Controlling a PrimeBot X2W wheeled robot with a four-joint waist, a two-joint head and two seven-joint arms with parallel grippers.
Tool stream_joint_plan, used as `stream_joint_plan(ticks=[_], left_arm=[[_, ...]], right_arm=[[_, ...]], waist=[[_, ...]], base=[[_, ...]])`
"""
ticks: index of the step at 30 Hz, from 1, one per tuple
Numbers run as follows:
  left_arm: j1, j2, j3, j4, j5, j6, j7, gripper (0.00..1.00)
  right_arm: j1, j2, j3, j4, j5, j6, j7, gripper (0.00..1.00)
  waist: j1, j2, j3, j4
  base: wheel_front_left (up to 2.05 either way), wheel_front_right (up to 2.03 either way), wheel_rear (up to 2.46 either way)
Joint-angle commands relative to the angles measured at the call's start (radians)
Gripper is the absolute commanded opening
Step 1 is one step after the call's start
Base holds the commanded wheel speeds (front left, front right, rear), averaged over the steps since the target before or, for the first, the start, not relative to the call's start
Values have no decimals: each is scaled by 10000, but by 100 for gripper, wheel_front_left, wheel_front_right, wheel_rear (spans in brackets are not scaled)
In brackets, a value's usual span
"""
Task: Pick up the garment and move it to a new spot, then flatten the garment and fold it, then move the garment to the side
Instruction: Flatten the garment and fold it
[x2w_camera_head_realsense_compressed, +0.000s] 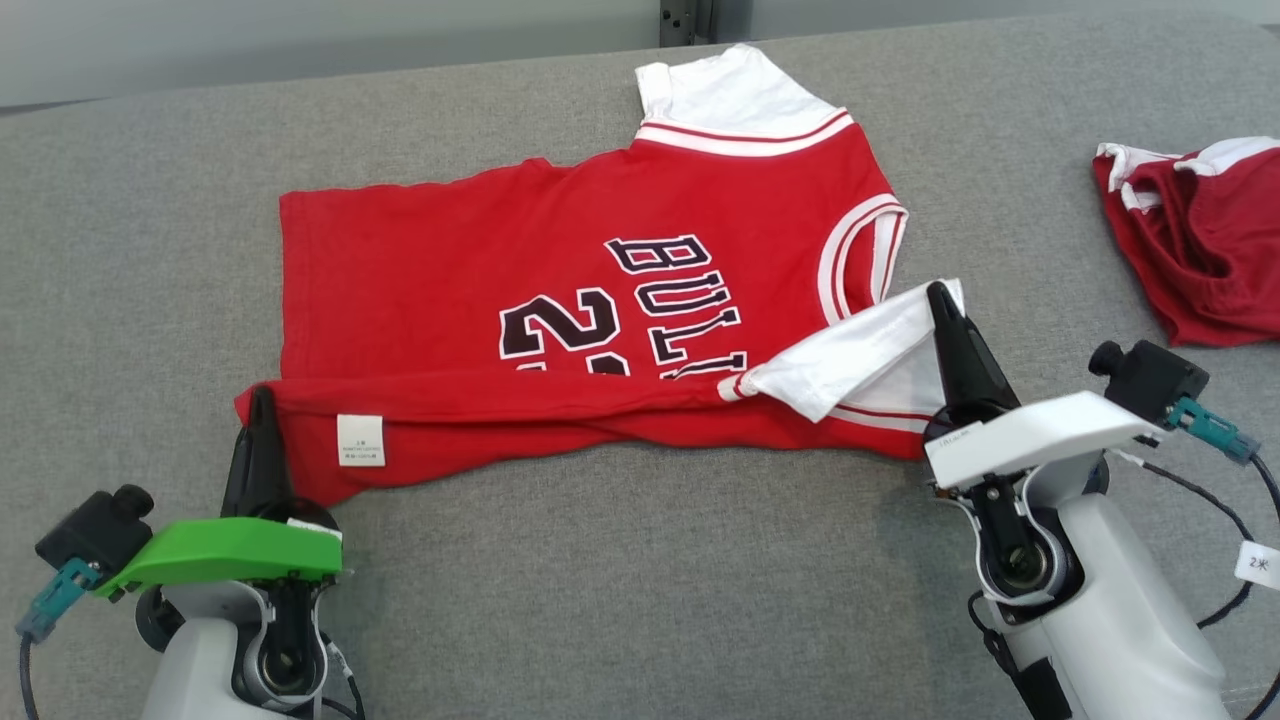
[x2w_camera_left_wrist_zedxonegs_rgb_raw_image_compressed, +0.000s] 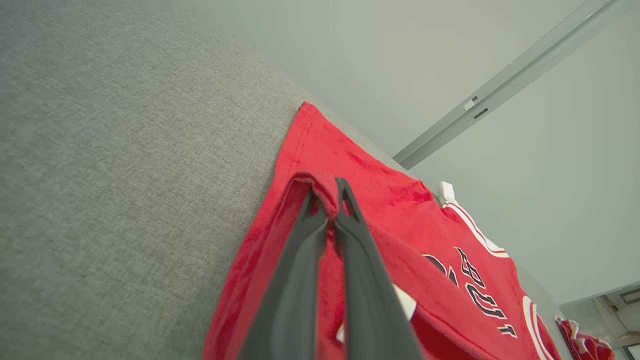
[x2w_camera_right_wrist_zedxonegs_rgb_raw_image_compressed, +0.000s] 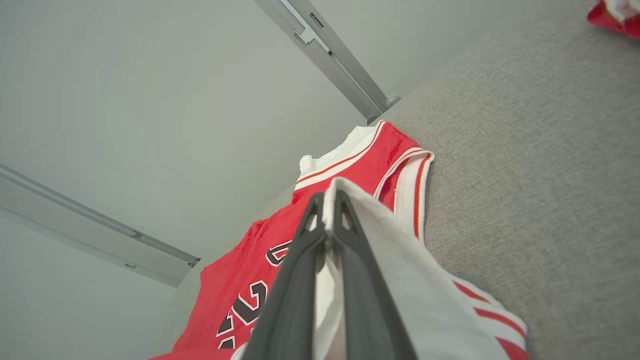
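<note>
Left gripper (x2w_camera_head_realsense_compressed: 262, 396) clamps the red-and-white fabric jersey's (x2w_camera_head_realsense_compressed: 450, 260) hem (x2w_camera_head_realsense_compressed: 290, 290), right gripper (x2w_camera_head_realsense_compressed: 940, 296) its white sleeve (x2w_camera_head_realsense_compressed: 860, 350): mid-fold, both should next open and let go.

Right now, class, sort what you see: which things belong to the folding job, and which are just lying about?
Belongs to the job: red jersey; left gripper, shut on its hem corner; right gripper, shut on its white sleeve.
Lying about: crumpled red garment at the right, apart from the jersey.
</note>
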Motion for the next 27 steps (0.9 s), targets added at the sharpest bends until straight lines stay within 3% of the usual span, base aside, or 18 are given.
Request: stream_joint_plan(ticks=[1,10,19,20,21,22,23,27], left_arm=[[-367,26,54,328,48,9,-71,0],[-1487,-36,-183,1749,518,-56,-248,0],[-1936,-100,-450,1831,826,-88,-317,0],[-1970,-98,-464,1836,844,-91,-321,13],[-1996,-88,-471,1821,896,-93,-324,26],[-2004,-63,-491,1755,997,-94,-326,60],[-1983,-59,-485,1693,1071,-95,-327,100],[-1689,-135,-394,1261,1152,-96,-321,100]], right_arm=[[-368,-1,39,483,-118,1,-102,0],[-2341,156,624,3087,-363,3,-518,0],[-3689,234,740,4752,-148,3,-995,0],[-3827,236,739,4942,-83,3,-1004,0],[-3954,245,760,5164,-22,2,-1016,7],[-4116,261,800,5337,0,3,-1040,45],[-4286,272,856,5530,16,3,-1050,100],[-4758,290,1089,6155,98,3,-1088,100]], waist=[[0,0,230,-12],[0,0,625,86],[0,0,723,307],[0,0,740,315],[0,0,755,319],[0,0,771,323],[0,0,785,332],[0,0,808,348]], base=[[0,0,0],[0,0,0],[0,0,0],[0,0,0],[0,0,0],[0,0,0],[0,0,0],[0,0,0]])
